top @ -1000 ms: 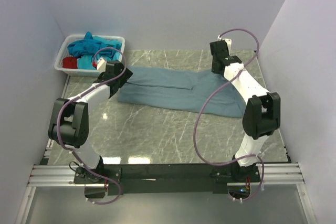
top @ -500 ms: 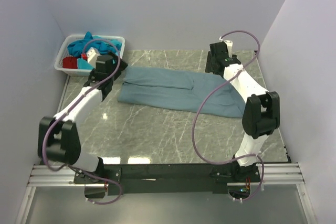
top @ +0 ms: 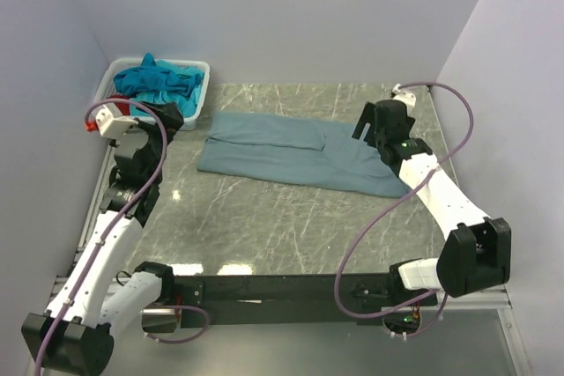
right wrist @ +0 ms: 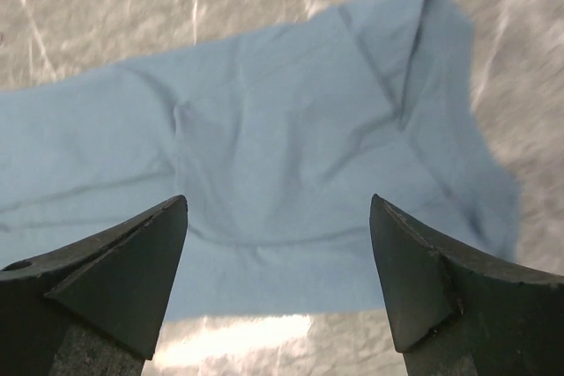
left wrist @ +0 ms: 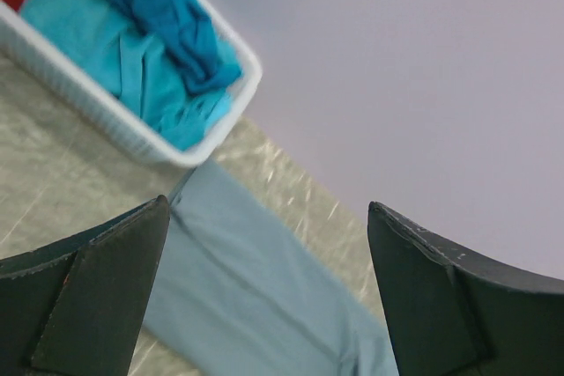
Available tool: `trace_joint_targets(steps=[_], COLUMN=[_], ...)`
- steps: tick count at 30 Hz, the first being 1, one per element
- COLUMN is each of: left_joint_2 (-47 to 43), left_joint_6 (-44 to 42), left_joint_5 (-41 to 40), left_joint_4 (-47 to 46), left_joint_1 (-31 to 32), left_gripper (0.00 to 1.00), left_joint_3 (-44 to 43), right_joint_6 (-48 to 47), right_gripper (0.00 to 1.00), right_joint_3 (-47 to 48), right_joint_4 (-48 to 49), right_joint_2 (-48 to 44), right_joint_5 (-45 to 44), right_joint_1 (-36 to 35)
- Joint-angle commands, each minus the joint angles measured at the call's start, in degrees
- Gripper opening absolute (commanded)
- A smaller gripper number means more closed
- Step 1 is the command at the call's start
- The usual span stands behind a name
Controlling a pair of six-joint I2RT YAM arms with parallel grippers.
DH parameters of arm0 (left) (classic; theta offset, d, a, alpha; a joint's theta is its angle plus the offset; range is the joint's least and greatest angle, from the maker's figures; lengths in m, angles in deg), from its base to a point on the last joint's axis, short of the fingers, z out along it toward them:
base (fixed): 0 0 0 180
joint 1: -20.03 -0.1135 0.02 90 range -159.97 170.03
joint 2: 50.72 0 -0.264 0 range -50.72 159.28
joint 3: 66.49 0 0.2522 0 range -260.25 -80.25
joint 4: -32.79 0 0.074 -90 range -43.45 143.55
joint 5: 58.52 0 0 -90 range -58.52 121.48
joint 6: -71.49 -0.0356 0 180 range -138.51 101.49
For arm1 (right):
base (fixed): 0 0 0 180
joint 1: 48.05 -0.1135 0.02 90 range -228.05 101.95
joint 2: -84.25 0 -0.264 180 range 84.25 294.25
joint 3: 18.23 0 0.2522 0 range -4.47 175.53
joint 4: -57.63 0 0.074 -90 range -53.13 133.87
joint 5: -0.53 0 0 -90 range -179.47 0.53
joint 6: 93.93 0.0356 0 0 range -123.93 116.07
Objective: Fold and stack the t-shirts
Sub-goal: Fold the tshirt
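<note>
Bare veined marble table lies open at 6 o'clock of the flat, dusty grey-blue cloth t-shirt; walls close 9, 12 and 3 o'clock. Crumpled turquoise t-shirts fill the white plastic basket at 10 o'clock. Both sets of jaws stand apart, empty: left gripper off the flat shirt's 9 o'clock end, right gripper over its 3 o'clock end

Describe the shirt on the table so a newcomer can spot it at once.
Start at the marble table, back half. A grey-blue shirt lies flat there, stretching from near the white basket in the back left corner toward the right. It is the only shirt outside the basket, and duller than the bright turquoise shirts heaped inside.
</note>
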Motion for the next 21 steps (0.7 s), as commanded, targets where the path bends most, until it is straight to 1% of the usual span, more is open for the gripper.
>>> trace_joint_targets(steps=[1, 2, 3, 4, 5, 6, 7, 8, 9, 10, 11, 12, 15, 18, 19, 21], left_joint_2=[2.64, 3.43, 5.79, 7.12, 8.79, 10.46, 13.69, 15.47, 17.14, 20.72, 22.76, 27.13, 33.74, 42.08, 43.77, 47.98], left_joint_6=[-3.50, -4.03, -2.47, -2.63, -2.89, -3.24, -3.07, -2.72, -3.16, -3.25, -3.60, -3.77, -4.21, -3.86, -3.43, -3.42], left_joint_5=[6.71, 7.89, 9.03, 10.52, 14.54, 15.97, 16.94, 19.73, 20.89, 21.86, 23.00, 23.19, 24.85, 26.35, 27.31, 29.42], left_joint_4=[-0.31, -0.31, -0.31, -1.88, -2.51, -3.56, -6.26, -7.34, -8.56, -10.06, -10.33, -10.07, -7.97, -9.36, -9.02, -8.49], left_joint_1=[-0.17, -0.08, -0.08, -0.08, 0.01, 0.01, 0.09, 0.09, 0.18, 0.44, 0.62, 0.80, 1.41, 2.29, 2.38, 2.47], left_gripper=[0.99, 0.99, 0.99, 0.99, 0.99, 0.99, 0.99, 0.99, 0.99, 0.99, 0.99, 0.99, 0.98, 0.98, 0.97, 0.93], left_joint_3=[1.87, 2.04, 2.04, 2.13, 2.22, 2.39, 2.74, 3.01, 2.84, 2.14, 1.43, 0.56, -3.84, -5.78, -6.39, -8.32], right_joint_6=[4.45, 4.98, 5.42, 6.65, 7.09, 7.71, 8.67, 9.03, 9.55, 10.26, 10.61, 10.96, 11.32, 11.32, 10.97, 10.79], right_gripper=[0.90, 0.90, 0.90, 0.90, 0.90, 0.90, 0.91, 0.91, 0.91, 0.91, 0.90, 0.91, 0.91, 0.91, 0.91, 0.91], right_joint_3=[-4.58, -6.33, -6.96, -7.48, -8.36, -8.89, -10.03, -10.65, -11.17, -12.05, -12.23, -12.41, -12.41, -11.54, -10.14, -7.94], right_joint_4=[4.29, 4.29, 4.03, 2.98, 2.36, 1.92, 1.31, 1.13, 0.87, 0.60, 0.25, -0.10, -0.28, 0.51, 0.68, 0.07], right_joint_2=[-2.55, -2.81, -2.81, -2.55, -2.37, -1.85, -1.58, -1.41, -0.71, -0.44, 0.00, 1.13, 3.85, 7.64, 8.86, 12.80], right_joint_5=[5.43, 5.80, 6.06, 5.98, 5.45, 5.19, 5.10, 5.45, 5.80, 6.06, 6.15, 7.11, 9.13, 12.82, 15.36, 16.34], right_joint_1=[0.36, 0.36, 0.27, 0.36, 0.36, 0.36, 0.45, 0.62, 0.80, 0.97, 1.24, 1.94, 3.17, 5.54, 6.59, 7.39])
